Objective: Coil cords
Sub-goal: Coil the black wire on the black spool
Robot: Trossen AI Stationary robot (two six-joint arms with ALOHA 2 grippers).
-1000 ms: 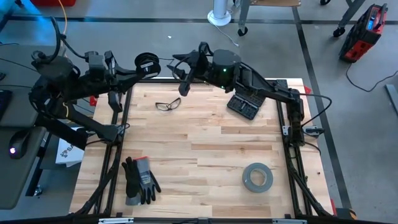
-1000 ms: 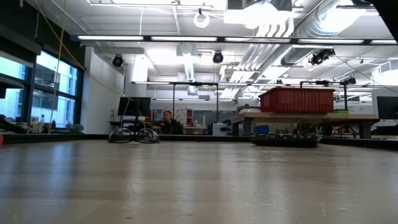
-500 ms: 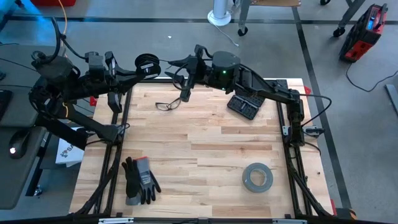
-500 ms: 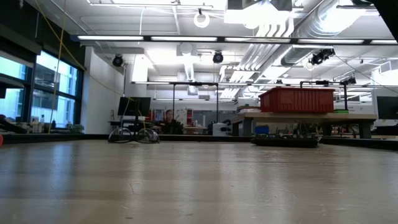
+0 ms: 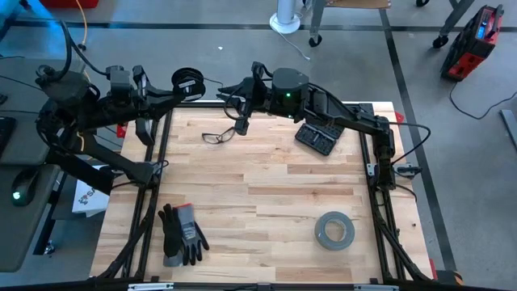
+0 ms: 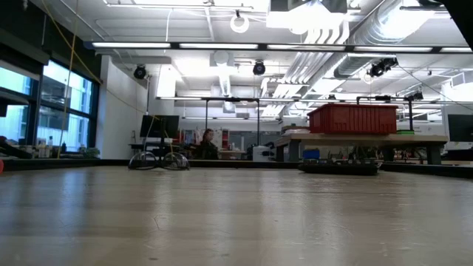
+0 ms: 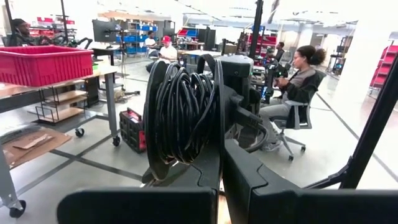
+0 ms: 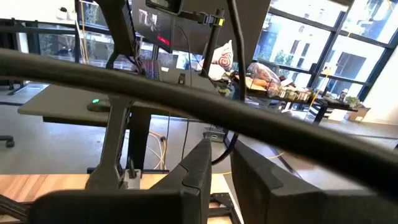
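Note:
The small black spool (image 5: 188, 80), wound with the thin dark cord (image 7: 180, 109), hangs in the air beyond the table's far left corner, with my left gripper (image 5: 174, 90) shut on it. A short run of cord (image 5: 212, 86) leads from the spool to my right gripper (image 5: 234, 90), which points level at the spool from the right. Its fingers (image 8: 202, 165) are closed to a narrow slit with the cord (image 8: 227, 144) between them. Neither gripper shows in the low view. My left gripper pinches the spool's near flange at its rim (image 7: 216, 140) between its two fingers, which come level from the table's left. The spool is upright on edge, lifted clear of the table. My right gripper has the thin cord (image 8: 226, 149) between its two fingers, not yet pinched, coming level from the right. The strand curves slack out of the slit toward the spool.
Safety glasses (image 5: 218, 136) lie at the table's far middle, a black tool case (image 5: 317, 137) to their right. A grey tape roll (image 5: 334, 230) lies near right and dark gloves (image 5: 182, 234) near left. Black frame rails (image 5: 161, 153) run along both sides.
My right gripper has closed its fingers from half open to a narrow slit around the cord while staying beside the spool, its wrist tipping slightly. My left gripper has kept the spool where it was.

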